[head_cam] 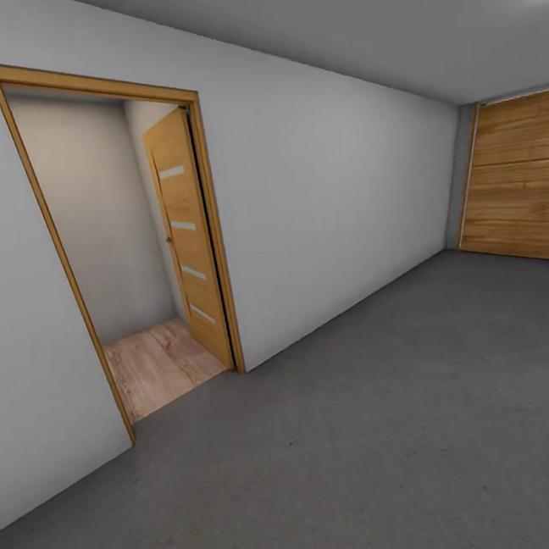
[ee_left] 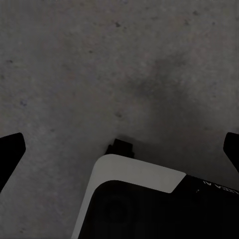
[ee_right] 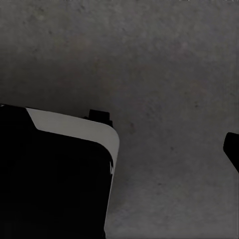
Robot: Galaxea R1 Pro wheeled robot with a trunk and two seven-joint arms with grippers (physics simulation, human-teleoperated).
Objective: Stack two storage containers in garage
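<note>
I am in the garage, on its dark grey concrete floor (head_cam: 386,432), facing a pale grey wall (head_cam: 335,208). The two storage containers are out of view. In the left wrist view my left gripper (ee_left: 119,149) hangs open over the floor (ee_left: 74,64), its dark fingertips (ee_left: 10,149) far apart at the frame's edges with nothing between them. My right gripper (ee_right: 119,149) also hangs over bare concrete (ee_right: 164,64). One dark fingertip (ee_right: 232,149) sits far out at the edge, so the jaws stand open and empty.
An open wood-framed doorway (head_cam: 117,241) in the wall leads to a passage with light wood-plank flooring (head_cam: 157,365); its door (head_cam: 186,233) is swung inward. Honey-brown panelled garage doors (head_cam: 519,178) stand at the far right. My black-and-white base (ee_left: 139,199) (ee_right: 55,174) lies below both grippers.
</note>
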